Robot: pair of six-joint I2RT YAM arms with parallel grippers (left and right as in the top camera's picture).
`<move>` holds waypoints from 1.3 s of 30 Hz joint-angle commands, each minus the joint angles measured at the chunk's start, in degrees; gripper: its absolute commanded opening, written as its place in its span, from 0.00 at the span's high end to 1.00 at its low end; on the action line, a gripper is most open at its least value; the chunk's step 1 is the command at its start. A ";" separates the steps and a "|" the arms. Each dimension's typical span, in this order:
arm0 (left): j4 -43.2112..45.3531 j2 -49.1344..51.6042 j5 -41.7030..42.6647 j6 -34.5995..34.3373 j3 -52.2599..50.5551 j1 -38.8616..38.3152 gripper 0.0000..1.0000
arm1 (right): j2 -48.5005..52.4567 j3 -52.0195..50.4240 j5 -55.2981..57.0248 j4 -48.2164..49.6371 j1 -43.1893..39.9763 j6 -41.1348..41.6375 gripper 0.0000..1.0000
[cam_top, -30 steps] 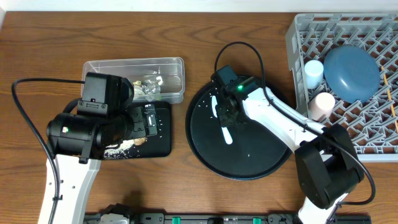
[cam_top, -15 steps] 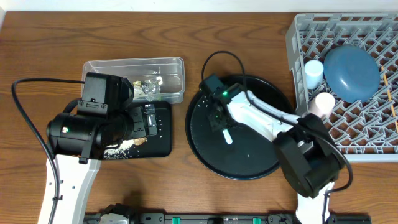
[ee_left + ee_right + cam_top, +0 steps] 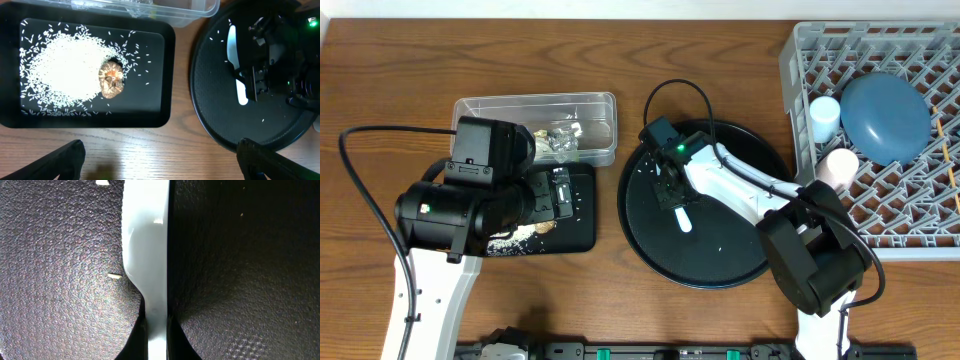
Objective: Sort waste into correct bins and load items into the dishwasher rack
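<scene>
Spoon (image 3: pixel 145 245) — stray rice grains (image 3: pixel 115 275) beside

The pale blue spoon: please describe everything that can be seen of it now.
The pale blue spoon looks like smooth, glossy plastic, almost white, with a wide part narrowing to a thin neck. It seems to lie flat on the round black tray, left of the tray's middle. The right end effector is shut on its narrow middle, one finger on each side. A few loose rice grains lie beside it.
</scene>
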 commanded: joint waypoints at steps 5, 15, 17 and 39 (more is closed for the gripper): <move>-0.15 0.00 -0.72 0.13 0.28 -0.11 0.02 | 4.44 -1.73 -1.33 -1.03 0.52 -2.64 0.99; -0.17 0.00 -0.72 0.13 0.28 -0.11 0.02 | 3.78 -1.64 -2.84 -1.20 -0.42 -3.02 0.99; -0.17 0.00 -0.72 0.13 0.28 -0.11 0.02 | 2.84 -1.64 -2.86 -1.20 -0.76 -3.04 0.99; -0.17 0.00 -0.72 0.13 0.28 -0.11 0.02 | -7.34 -1.64 -2.78 -5.11 -2.05 -3.08 0.99</move>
